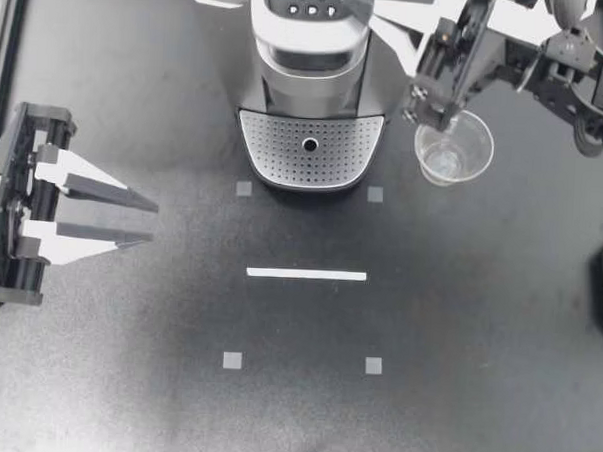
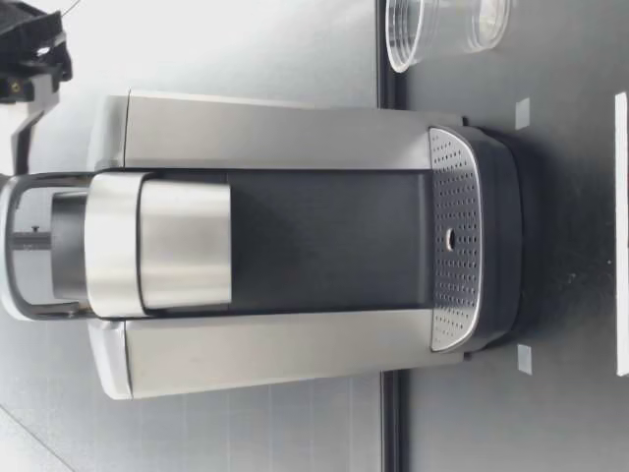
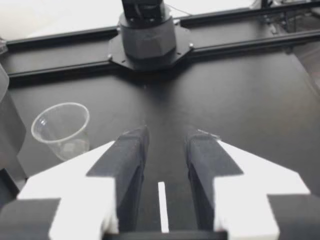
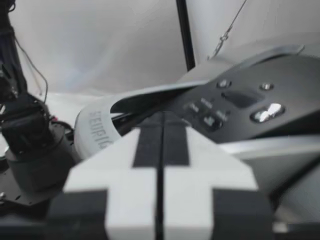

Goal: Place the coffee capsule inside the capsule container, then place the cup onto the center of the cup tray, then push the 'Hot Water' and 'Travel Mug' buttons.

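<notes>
The silver coffee machine (image 1: 309, 46) stands at the back centre, and its perforated cup tray (image 1: 275, 145) has nothing on it. A clear plastic cup (image 1: 455, 148) stands upright on the table just right of the machine, under my right arm. My right gripper (image 1: 383, 17) is shut and empty, held above the machine's top. In the right wrist view its fingertips (image 4: 161, 125) point at the button panel (image 4: 225, 107). My left gripper (image 1: 153, 224) hovers at the left, open and empty. The cup (image 3: 62, 130) shows far ahead of it. No capsule is visible.
A white tape line (image 1: 306, 274) and small grey square markers (image 1: 233, 360) lie on the black table in front of the machine. My right arm's base (image 3: 147, 35) sits at the table's right edge. In the low view the cup (image 2: 447, 29) stands beside the machine (image 2: 295, 246).
</notes>
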`<move>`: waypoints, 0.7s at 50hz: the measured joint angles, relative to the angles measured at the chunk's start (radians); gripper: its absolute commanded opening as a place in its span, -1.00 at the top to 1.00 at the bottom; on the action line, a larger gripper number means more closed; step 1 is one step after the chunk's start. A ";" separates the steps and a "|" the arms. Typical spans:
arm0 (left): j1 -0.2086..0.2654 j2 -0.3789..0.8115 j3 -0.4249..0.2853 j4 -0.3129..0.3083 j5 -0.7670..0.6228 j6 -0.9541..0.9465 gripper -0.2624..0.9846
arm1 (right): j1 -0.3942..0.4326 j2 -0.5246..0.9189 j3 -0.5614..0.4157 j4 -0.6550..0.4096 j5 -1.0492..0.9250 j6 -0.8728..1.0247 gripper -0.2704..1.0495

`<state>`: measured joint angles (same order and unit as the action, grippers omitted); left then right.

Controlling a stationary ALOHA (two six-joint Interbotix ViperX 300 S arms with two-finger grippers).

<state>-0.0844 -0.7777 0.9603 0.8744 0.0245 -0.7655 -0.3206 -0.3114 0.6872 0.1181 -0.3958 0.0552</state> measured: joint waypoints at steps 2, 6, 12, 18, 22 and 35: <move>0.000 0.000 0.000 0.000 0.000 0.000 0.09 | 0.000 -0.003 0.011 0.000 0.000 0.009 0.55; -0.002 0.000 0.000 0.000 0.000 0.000 0.09 | 0.003 -0.012 0.032 -0.002 0.005 0.021 0.55; 0.000 0.002 0.002 0.000 -0.002 0.000 0.09 | 0.006 -0.017 0.061 0.000 0.008 0.041 0.56; 0.000 0.002 0.003 0.000 0.000 0.000 0.09 | 0.006 -0.035 0.074 0.000 0.006 0.064 0.56; 0.000 0.003 0.006 -0.002 0.000 0.000 0.09 | 0.008 -0.066 0.078 0.000 0.008 0.081 0.55; 0.000 0.005 0.020 -0.002 -0.002 0.000 0.09 | 0.008 -0.218 0.241 0.041 0.179 0.272 0.55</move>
<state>-0.0844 -0.7731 0.9802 0.8728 0.0230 -0.7655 -0.3129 -0.5292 0.9281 0.1595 -0.2163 0.3267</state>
